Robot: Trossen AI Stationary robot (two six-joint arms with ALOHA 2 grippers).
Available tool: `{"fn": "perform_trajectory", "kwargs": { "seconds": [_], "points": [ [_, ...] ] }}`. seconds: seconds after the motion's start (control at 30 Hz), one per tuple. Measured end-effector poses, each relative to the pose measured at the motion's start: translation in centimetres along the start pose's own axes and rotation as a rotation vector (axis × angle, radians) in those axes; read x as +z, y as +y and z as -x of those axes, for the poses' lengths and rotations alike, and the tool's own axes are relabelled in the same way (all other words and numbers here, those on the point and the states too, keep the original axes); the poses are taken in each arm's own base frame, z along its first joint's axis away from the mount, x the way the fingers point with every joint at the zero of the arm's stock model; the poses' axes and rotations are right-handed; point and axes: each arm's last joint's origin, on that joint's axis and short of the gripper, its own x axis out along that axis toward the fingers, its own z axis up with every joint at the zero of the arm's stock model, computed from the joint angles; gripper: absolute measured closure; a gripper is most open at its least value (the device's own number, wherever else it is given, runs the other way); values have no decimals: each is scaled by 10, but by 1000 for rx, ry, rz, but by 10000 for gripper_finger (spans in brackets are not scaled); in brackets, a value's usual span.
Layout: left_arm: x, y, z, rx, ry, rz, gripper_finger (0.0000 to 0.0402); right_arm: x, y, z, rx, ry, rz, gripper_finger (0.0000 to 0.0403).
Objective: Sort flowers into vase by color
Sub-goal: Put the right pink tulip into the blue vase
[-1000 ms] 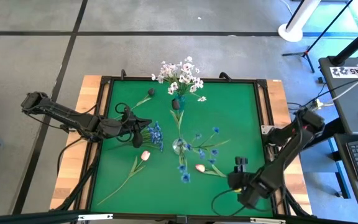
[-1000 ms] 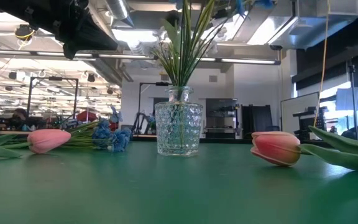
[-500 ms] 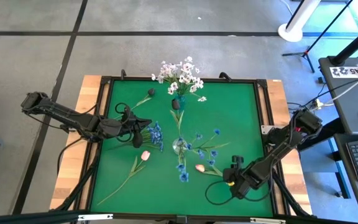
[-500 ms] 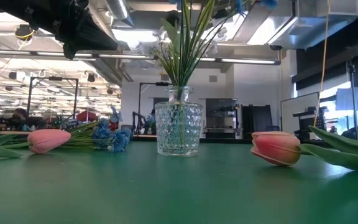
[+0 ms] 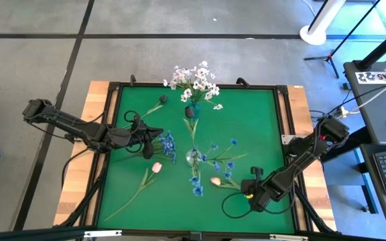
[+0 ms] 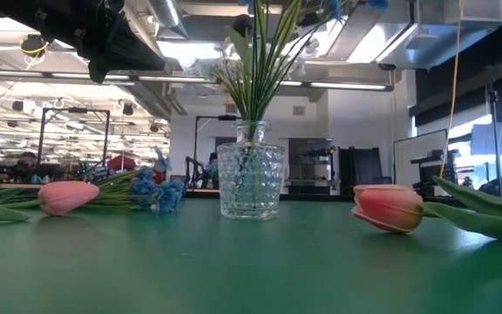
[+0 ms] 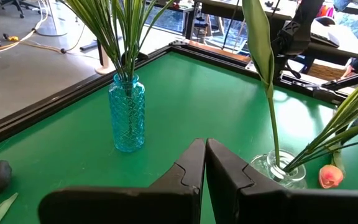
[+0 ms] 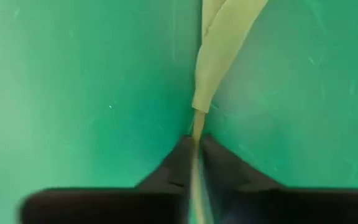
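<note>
Right gripper (image 5: 252, 191) has pinched shut on the tulip (image 5: 216, 180) stem just below the leaves; the stem runs straight ahead toward the clear vase (image 5: 193, 157), the bud lying just beside it. Left gripper (image 7: 205, 163), closed and empty, waits farther off

Two vases, one clear (image 5: 193, 157) and one blue (image 5: 194, 106), two pink tulips (image 5: 156, 167) and two dark buds (image 5: 163, 100).

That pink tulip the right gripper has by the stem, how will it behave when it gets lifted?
Probably floppy: the right gripper pinches the pink tulip partway along its long thin stem, so the bud should droop and swing. It looks light. The narrow stem might twist or slip between the fingers.
</note>
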Motion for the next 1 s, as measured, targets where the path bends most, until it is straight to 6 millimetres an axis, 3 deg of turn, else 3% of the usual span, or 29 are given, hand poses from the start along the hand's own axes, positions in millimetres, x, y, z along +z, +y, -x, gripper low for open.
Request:
{"fn": "perform_trajectory", "kwargs": {
  "seconds": [0.13, 0.3, 0.5, 0.63, 0.83, 1.0],
  "points": [
    [0, 0, 0, 0, 0, 0, 390, 0, 0, 3, -17, 3, 6, 388],
    [0, 0, 0, 0, 0, 0, 390, 0, -7, 27, -74, -34, 47, 398],
    [0, 0, 0, -1, 0, -1, 390, -7, -7, 81, -6, -282, 75, 401],
    [0, 0, 0, -1, 0, 0, 390, -11, -11, 130, 58, -535, 58, 401],
    [0, 0, 0, -1, -2, 1, 390, -17, -15, 192, 76, -922, 170, 402],
    [0, 0, 0, -2, -2, 1, 390, -7, -17, 231, 45, -1194, 307, 402]
  ]
}}
